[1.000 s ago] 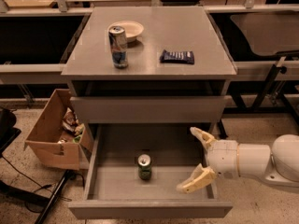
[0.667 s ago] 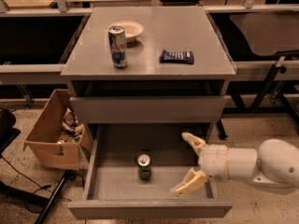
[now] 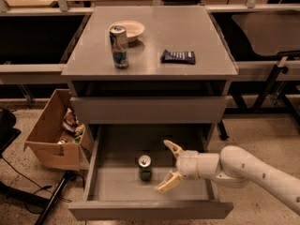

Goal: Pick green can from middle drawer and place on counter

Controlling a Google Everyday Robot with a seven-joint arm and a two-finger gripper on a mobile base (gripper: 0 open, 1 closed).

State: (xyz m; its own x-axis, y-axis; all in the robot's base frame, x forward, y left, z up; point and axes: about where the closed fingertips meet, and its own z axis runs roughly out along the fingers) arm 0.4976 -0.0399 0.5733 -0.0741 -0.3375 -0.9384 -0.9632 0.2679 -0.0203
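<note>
1. Two pale fingers (image 3: 169, 181) of our gripper (image 3: 161, 167) are standing wide apart inside the pulled-out middle drawer (image 3: 150, 210), one angling toward the drawer's back and the other toward its front.
2. We are seeing the green can (image 3: 145, 168) standing upright on the drawer floor, silver lid facing up, just beside the mouth of the gripper on the view's left.
3. We are not gripping the can: it is sitting just outside the two fingertips rather than between them, and neither finger is touching it.
4. Our white arm (image 3: 255, 170) is reaching in from the lower right, over the drawer's right wall.
5. We are also looking at the counter (image 3: 154, 41) above, where a taller blue-and-silver can (image 3: 119, 47) is standing near a shallow bowl (image 3: 130, 29), with a dark snack packet (image 3: 178, 56) lying to their right.
6. We are noting a shut drawer panel (image 3: 147, 109) sitting above the open one, and a cardboard box (image 3: 49, 137) resting on the floor to the cabinet's left.
</note>
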